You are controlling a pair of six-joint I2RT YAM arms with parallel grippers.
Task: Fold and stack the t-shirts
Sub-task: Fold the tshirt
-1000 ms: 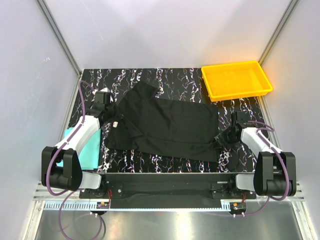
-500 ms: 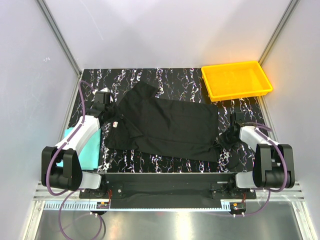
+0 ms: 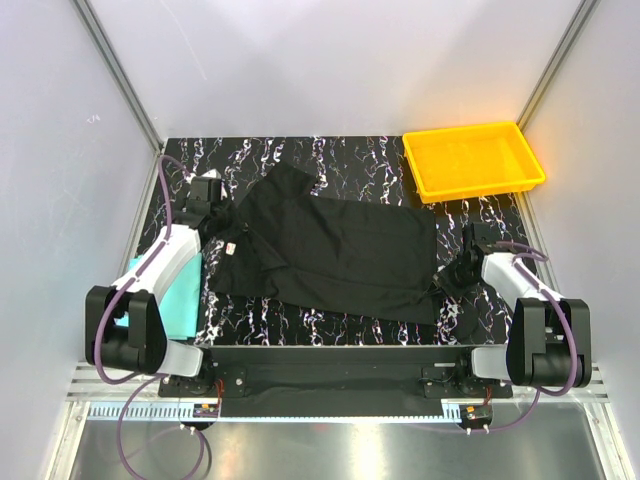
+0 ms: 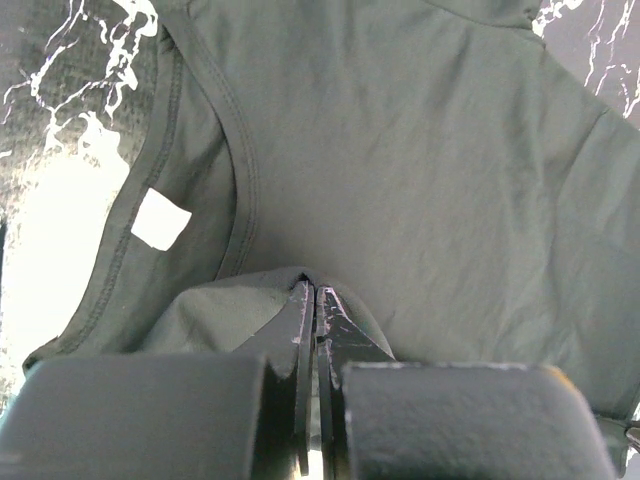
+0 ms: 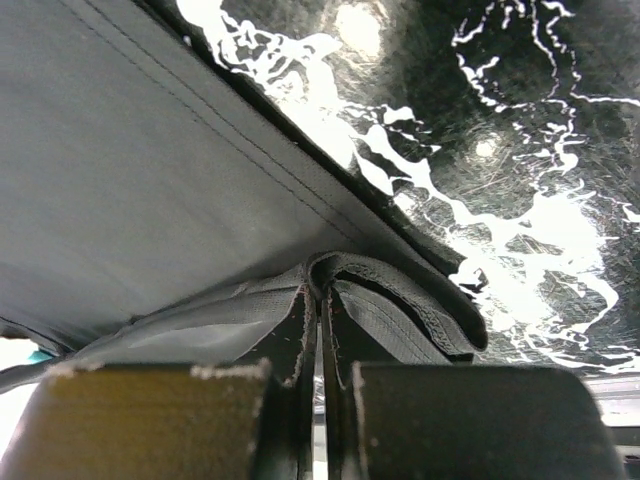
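The black t-shirt [image 3: 330,250] lies spread across the marbled table, its collar and small white neck label [image 4: 160,218] toward the left. My left gripper [image 3: 222,222] is shut on a pinch of the black t-shirt [image 4: 400,160] beside the collar. My right gripper [image 3: 448,283] is shut on the bunched hem of the black t-shirt [image 5: 150,180] at its near right corner. The teal t-shirt [image 3: 170,300] lies flat at the near left, partly under the left arm.
A yellow plastic tray [image 3: 415,160] stands at the far right corner of the table [image 3: 350,155]. Grey walls close in on both sides. The arm bases and a rail run along the near edge.
My right gripper has shut on the black shirt's hem. The left gripper has shifted slightly toward the far side, still pinching the shirt by the collar.
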